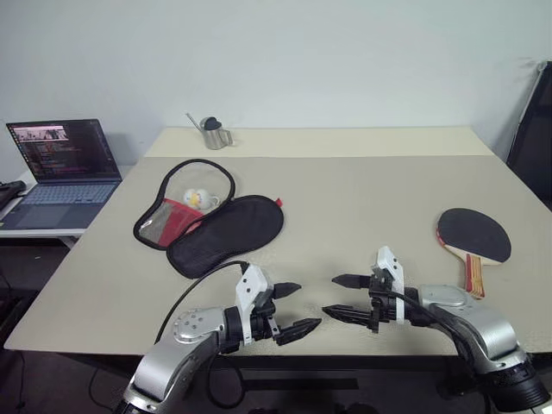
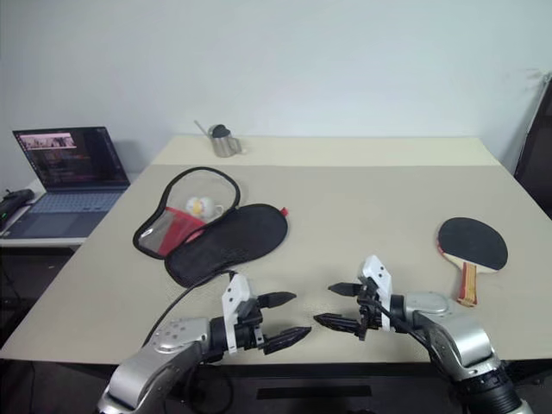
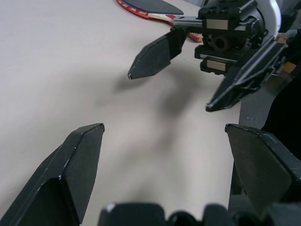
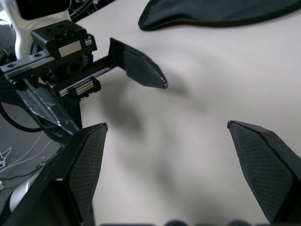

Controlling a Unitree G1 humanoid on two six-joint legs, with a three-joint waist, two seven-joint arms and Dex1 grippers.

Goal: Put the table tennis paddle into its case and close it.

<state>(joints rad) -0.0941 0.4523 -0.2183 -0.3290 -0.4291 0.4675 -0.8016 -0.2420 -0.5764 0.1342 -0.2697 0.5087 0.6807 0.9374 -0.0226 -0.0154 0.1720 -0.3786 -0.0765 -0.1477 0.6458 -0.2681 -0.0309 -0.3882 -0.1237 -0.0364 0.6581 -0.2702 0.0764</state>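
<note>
While both arms reach in over the near edge of the pale beige worktop point(image 1: 345, 198), the two end effectors face each other tip to tip with a small gap between them. The left end effector point(image 1: 293, 309), with black fingers on a white and silver wrist, has its fingers spread wide and holds nothing. The right end effector point(image 1: 340, 297) is likewise spread wide and empty, hovering just above the worktop surface. In the left wrist view the right end effector point(image 3: 169, 70) shows ahead, its two pointed black fingers apart over bare worktop.

The round black rubber-faced table tennis paddle point(image 1: 473, 235) with a short light wooden handle striped red and black lies flat near the right side of the worktop, handle pointing toward the near edge, well apart from both end effectors and nearer to the right arm.

The paddle-shaped soft black fabric zip case point(image 1: 211, 224) lies on the left half of the worktop, unzipped and folded open. One half lies with its black fabric up, nearer the robot. The other half lies beyond it, showing a red panel and a mesh pocket. Small white and yellow balls point(image 1: 201, 199) sit inside that farther half. The case is well apart from the paddle.

A small metal watering can with a dark lid point(image 1: 213, 132) stands near the far edge of the worktop. An open dark laptop point(image 1: 60, 168) with a lit screen sits on a lower surface to the left of the worktop.
</note>
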